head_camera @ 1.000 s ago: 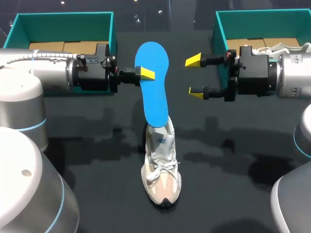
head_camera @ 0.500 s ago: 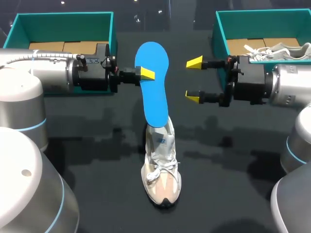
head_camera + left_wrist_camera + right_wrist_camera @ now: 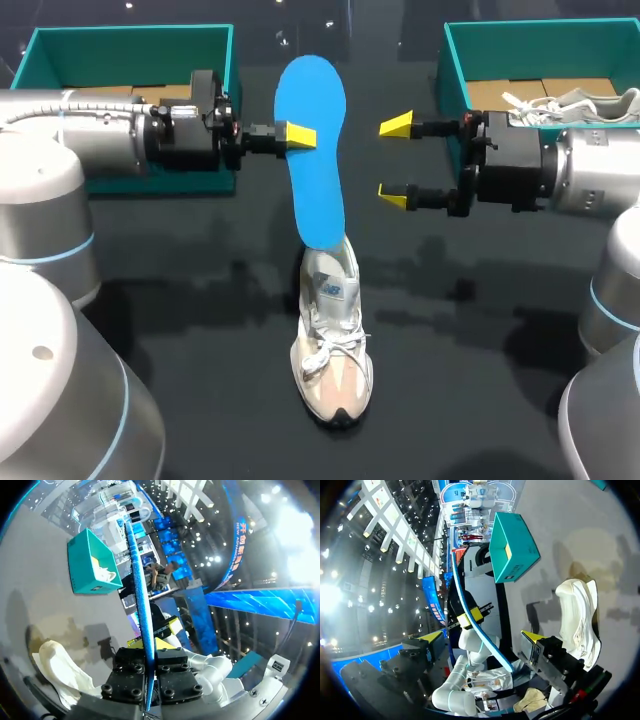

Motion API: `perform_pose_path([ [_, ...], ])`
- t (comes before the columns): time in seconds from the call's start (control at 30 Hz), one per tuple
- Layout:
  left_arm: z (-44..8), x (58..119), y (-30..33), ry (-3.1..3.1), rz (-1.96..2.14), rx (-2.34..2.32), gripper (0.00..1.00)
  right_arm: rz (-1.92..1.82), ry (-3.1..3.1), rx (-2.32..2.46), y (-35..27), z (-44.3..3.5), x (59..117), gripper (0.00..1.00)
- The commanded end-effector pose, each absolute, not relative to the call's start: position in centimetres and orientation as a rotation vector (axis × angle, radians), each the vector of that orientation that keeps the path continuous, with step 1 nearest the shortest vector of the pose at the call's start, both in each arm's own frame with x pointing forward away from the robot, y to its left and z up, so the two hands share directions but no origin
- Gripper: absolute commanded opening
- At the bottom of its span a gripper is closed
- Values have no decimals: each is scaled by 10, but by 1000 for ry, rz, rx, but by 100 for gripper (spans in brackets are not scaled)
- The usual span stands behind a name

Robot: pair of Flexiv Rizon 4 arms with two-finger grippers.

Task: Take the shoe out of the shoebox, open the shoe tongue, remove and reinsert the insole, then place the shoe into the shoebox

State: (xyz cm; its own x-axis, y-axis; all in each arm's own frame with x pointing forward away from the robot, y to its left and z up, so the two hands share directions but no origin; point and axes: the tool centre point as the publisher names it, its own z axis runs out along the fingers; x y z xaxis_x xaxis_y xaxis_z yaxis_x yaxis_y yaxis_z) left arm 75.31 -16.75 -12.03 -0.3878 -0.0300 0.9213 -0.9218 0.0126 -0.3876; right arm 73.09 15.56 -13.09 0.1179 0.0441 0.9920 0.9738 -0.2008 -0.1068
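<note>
Centrally, a beige shoe (image 3: 333,350) is stood on the black table (image 3: 480,380), toe toward the robot. A blue insole (image 3: 312,150) is held slanting above it, with its lower end clear of the shoe's opening. The left gripper (image 3: 298,135) is clamped on the insole's upper part, which is seen edge-on between its fingers in the left wrist view. The right gripper (image 3: 396,160) is held beside the insole, apart from it, with its fingers spread wide. Two teal boxes are set at the far side: the left shoebox (image 3: 130,40) and the right shoebox (image 3: 455,70), in which a second shoe (image 3: 575,100) is lodged.
</note>
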Motion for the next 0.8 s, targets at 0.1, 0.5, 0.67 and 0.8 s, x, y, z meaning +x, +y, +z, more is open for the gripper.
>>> perform_pose_path([
  [0.1,-103,771,-156,-1798,1761,681,0,-1239,-1064,-1451,158,-131,732,100],
  [0.5,-103,777,-150,-2055,2057,299,0,-1239,-1064,-1451,158,-131,732,100],
  [0.67,-113,775,-148,-2180,2228,-1,0,-1239,-1064,-1451,158,-131,732,100],
  [0.8,-114,774,-148,-2210,2248,-56,0,-1239,-1064,-1451,158,-131,732,100],
])
